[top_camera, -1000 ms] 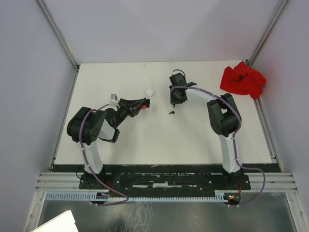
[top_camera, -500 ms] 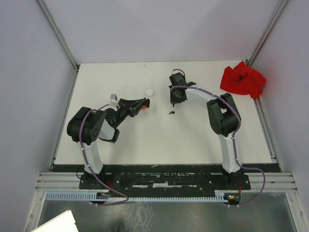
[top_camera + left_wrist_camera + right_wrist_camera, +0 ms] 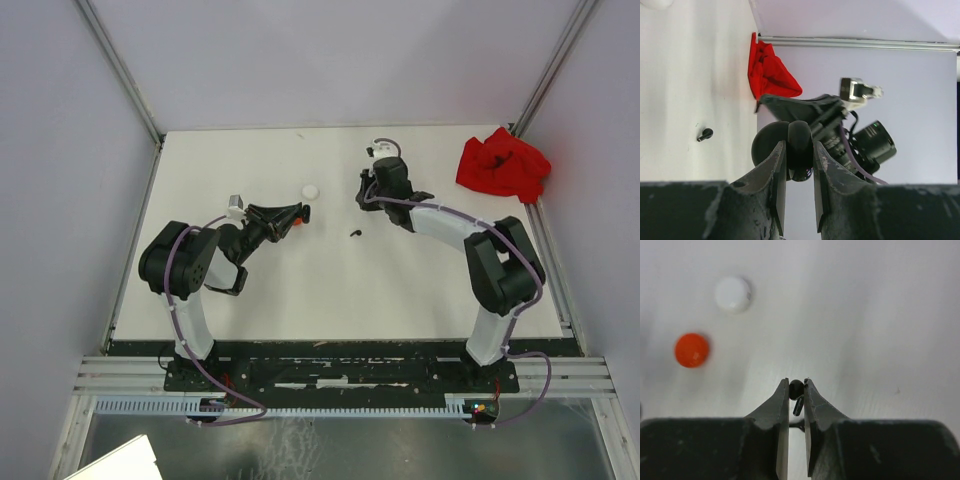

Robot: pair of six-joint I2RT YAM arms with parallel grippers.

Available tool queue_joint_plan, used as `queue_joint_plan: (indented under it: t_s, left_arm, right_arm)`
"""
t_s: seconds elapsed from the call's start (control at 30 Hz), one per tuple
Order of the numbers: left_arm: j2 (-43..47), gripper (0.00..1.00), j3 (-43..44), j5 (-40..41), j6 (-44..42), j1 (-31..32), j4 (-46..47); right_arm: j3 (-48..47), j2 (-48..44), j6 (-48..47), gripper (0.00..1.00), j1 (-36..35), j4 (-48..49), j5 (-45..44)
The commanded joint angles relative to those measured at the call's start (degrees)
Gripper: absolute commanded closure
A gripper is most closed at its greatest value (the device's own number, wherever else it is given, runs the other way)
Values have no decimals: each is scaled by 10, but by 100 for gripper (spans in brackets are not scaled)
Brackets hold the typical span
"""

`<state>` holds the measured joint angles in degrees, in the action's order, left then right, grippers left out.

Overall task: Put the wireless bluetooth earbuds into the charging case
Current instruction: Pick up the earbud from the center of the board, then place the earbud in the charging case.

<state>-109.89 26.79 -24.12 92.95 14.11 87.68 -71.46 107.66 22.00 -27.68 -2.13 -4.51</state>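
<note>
Right pincer (image 3: 797,385) shifted, pinching one black earbud (image 3: 796,390), left pincer (image 3: 798,145) pinching one black case (image 3: 800,156)

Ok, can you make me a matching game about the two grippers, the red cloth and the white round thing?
Things:
1. left gripper
2. right gripper
3. red cloth
4. white case

States:
A. bunched at the table's far right corner
B. pinching a black earbud
C. lying on the table near an orange case
D. shut on a black round case

Pairs: 1-D, 2-B, 3-A, 4-C
</note>
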Motion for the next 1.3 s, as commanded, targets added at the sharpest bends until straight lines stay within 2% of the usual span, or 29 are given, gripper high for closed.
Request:
queue_joint_plan:
  t_s: [0.0,0.13,0.3,0.47,0.53,0.9,1.27]
  left_arm:
    - [-5,97,2,-13,31,-1,113]
    - [-10,97,12,-20,41,4,113]
    - [-15,97,19,-24,57,10,113]
    - [-24,97,33,-32,67,20,112]
    - [-30,97,40,-35,71,26,112]
    - [-31,97,53,-47,75,36,103]
    - [-17,97,55,-60,76,36,94]
  right_arm:
    - [66,-93,-18,98,0,218,65]
    - [176,-128,-19,97,-4,425,136]
    - [266,-124,-63,99,-21,668,198]
    - [306,-98,-121,99,-49,816,231]
    - [311,-85,-130,99,-57,845,247]
    - [312,-41,-244,99,-107,848,271]
    - [313,-11,-275,99,-110,848,259]
